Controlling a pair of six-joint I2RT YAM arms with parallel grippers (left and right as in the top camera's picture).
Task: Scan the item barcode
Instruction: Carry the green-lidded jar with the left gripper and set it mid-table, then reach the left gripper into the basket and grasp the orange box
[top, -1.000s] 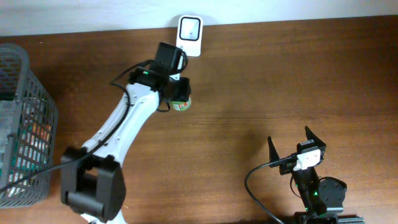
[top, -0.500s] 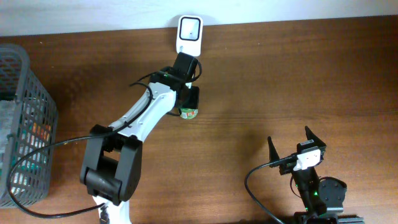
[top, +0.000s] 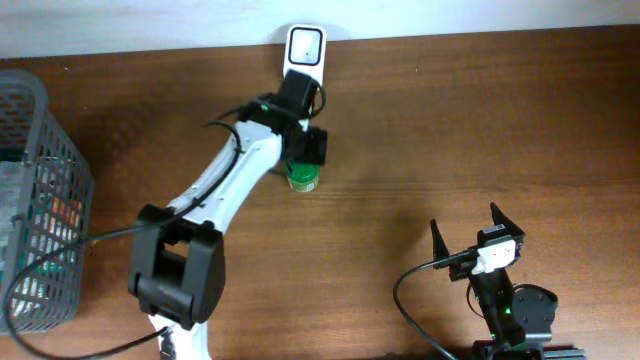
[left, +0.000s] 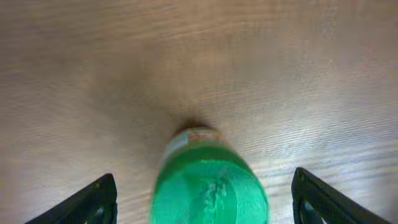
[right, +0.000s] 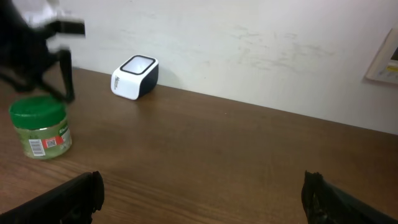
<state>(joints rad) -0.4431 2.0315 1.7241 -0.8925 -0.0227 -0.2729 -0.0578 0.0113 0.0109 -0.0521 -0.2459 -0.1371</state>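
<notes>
Left claw (left: 204, 202): jaws apart, nothing held.
Jar (right: 38, 127): directly below claw, between jaws, untouched, upright on table (top: 500, 120).
Handling, judged: rigid, light; smooth lid likely slippery. Grip across body under lid, barcode side uncovered.
Scanner (top: 304, 47): just beyond claw.
Right claw (top: 468, 225): well apart, jaws spread, empty.
Count: one jar, one scanner, one basket (top: 40, 110), two claws.

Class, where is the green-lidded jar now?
In the overhead view the green-lidded jar stands on the table just in front of the white barcode scanner, under the left claw.
</notes>
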